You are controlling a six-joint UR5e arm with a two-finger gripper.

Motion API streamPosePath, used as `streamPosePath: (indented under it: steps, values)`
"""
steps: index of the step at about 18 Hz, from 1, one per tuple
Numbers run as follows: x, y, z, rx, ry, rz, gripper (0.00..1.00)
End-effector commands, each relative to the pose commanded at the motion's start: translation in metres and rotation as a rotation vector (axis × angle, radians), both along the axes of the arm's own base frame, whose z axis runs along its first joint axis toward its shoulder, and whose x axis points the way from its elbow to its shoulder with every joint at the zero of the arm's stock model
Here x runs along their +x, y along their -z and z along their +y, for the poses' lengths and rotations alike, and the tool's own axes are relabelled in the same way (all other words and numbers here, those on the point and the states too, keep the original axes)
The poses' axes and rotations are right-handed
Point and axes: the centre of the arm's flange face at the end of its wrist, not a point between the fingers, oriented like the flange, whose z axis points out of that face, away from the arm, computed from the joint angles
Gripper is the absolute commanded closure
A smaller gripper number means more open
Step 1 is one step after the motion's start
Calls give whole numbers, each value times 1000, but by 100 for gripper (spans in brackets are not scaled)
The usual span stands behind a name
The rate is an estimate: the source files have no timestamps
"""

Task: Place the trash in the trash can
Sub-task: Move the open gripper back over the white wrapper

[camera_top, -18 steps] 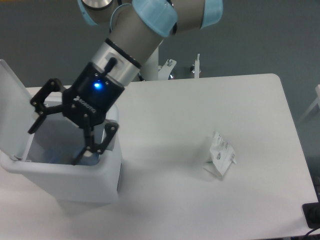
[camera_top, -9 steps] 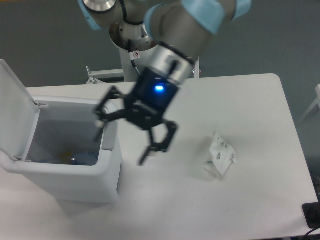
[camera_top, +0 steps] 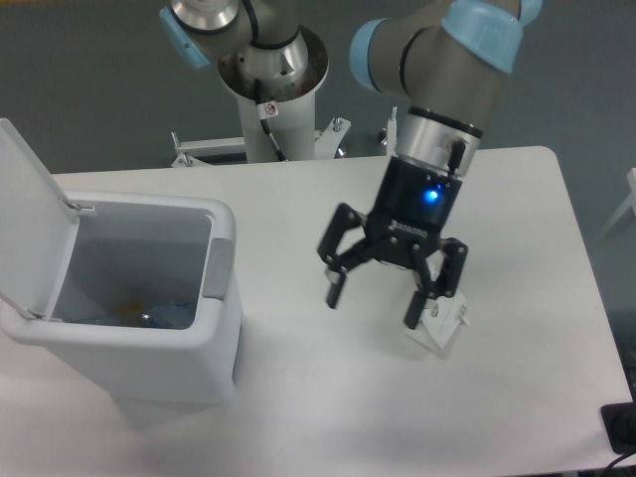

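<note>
The white trash can point(camera_top: 149, 368) stands at the table's left with its lid point(camera_top: 25, 214) tipped open. The blue-tinted bottle point(camera_top: 154, 313) lies at its bottom, only partly seen. The small white packet point(camera_top: 444, 323) with dark print lies on the table at the right. My gripper point(camera_top: 376, 306) is open and empty, hovering above the table just left of the packet, with its right finger point(camera_top: 417, 303) over the packet's left edge.
The arm's base column point(camera_top: 273, 79) and mounting brackets stand behind the table's far edge. A dark object point(camera_top: 621, 427) sits at the table's lower right corner. The table's right edge runs well clear of the packet.
My gripper has moved from over the trash can, across the table to the right, and now hangs beside the packet. It stays open. The bottle stays in the can.
</note>
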Motion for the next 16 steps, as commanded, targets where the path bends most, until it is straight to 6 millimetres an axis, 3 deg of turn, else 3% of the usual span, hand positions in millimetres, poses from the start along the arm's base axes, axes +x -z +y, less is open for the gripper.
streamPosePath:
  steps: [6,11,16]
  values:
    - [0,47,-15,-182,-75,8,0]
    - [-3,113,-44,-452,-163,14,0]
    - [-4,159,-44,-566,-166,-5,0]
